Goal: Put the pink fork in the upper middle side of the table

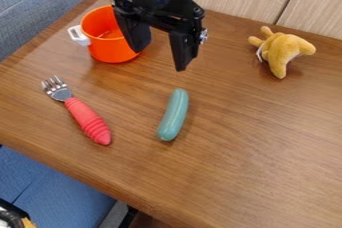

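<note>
So we're hovering, black two-finger hand (159, 60) spread, long pink-handled metal fork (88, 121) lying from it toward the counter's (267, 147) front-left corner.

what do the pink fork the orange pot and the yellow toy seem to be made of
Pink fork: shiny gray head, so likely metal; matte, ribbed handle, perhaps silicone or soft plastic. Orange pot: probably smooth plastic, from its even color and soft sheen, though painted metal is possible. Yellow toy: plush fabric, by its fuzzy surface.
</note>
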`<state>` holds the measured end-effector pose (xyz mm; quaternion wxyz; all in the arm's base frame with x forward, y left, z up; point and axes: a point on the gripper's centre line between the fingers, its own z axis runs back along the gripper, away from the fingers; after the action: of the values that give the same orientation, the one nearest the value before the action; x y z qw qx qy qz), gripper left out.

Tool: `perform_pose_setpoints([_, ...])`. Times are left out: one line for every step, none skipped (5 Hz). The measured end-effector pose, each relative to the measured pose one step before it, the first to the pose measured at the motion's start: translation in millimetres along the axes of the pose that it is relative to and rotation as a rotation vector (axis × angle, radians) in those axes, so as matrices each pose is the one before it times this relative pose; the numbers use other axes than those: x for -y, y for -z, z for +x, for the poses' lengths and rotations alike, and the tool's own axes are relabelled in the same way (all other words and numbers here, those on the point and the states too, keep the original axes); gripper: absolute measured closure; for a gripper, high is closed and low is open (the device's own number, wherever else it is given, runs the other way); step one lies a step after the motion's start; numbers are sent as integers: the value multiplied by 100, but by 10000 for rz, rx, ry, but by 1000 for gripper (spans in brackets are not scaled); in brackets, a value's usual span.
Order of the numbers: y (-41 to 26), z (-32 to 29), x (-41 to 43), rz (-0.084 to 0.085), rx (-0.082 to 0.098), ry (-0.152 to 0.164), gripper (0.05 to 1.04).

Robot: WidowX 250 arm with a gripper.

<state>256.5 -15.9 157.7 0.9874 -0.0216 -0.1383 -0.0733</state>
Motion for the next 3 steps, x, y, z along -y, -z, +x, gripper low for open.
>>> perform_pose_setpoints([410,-273,10,-25,-213,-71,83])
perform_pose_setpoints([-467,-573,-1362,266,-112,-937,83])
perform_pose_setpoints([-1401,-641,-1908,89,211,-1484,83])
